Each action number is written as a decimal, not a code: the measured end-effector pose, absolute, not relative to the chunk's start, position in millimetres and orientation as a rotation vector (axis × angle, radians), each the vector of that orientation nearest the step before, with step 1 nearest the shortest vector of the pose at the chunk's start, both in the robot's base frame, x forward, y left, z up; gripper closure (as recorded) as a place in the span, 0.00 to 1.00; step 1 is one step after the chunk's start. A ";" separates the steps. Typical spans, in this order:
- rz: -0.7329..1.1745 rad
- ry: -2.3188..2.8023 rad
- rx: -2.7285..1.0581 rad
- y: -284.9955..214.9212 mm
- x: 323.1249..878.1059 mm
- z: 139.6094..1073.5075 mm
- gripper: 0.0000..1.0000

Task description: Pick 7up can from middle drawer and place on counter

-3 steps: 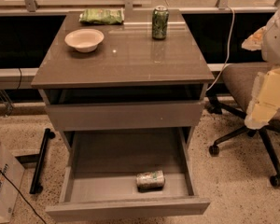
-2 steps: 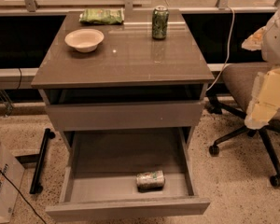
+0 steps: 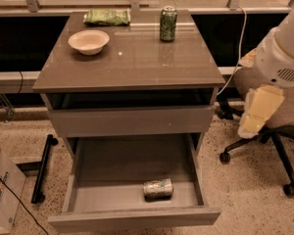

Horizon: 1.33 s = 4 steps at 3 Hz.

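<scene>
I used the middle drawer (image 3: 118, 166) as my marker. It was pulled out, and the 7up can (image 3: 158, 188) lay on its side on the drawer floor. The can was close to the drawer's front wall, a bit right of the middle. Its long way ran side to side, along that front wall.

The gripper (image 3: 258, 111) hung outside the drawer, up and off to the right in my view, in front of an office chair (image 3: 280, 146). It was wide open. It held nothing. From the gripper, the can lay down and to the left.

I thought the gripper had to cross over the drawer's right side wall and then come down from above. The plain front panel (image 3: 132, 121) over the drawer covered only the back part, so the can looked free to reach.

Above the drawer sat the counter (image 3: 137, 65). On it were a bowl (image 3: 88, 41), a dark green can (image 3: 168, 23) and a green snack bag (image 3: 107, 17), with bare space between them.
</scene>
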State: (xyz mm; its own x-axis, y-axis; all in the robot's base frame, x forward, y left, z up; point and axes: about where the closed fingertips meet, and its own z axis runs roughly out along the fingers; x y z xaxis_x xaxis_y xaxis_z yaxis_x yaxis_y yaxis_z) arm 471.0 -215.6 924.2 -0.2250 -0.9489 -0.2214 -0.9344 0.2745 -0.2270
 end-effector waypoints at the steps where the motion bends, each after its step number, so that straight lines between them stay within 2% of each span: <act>1: -0.025 2.253 -1.721 -221.1 496.4 883.1 0.00; 2: 0.134 2.358 -1.689 -231.1 522.2 824.0 0.00; 3: 0.140 2.361 -1.691 -231.0 522.5 820.5 0.00; 4: 0.208 2.381 -1.734 -200.4 519.9 775.8 0.00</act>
State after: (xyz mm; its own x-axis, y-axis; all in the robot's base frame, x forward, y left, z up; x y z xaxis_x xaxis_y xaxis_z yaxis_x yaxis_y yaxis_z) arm 519.9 -200.4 775.8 -0.2988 -0.9253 -0.2336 -0.9518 0.3068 0.0022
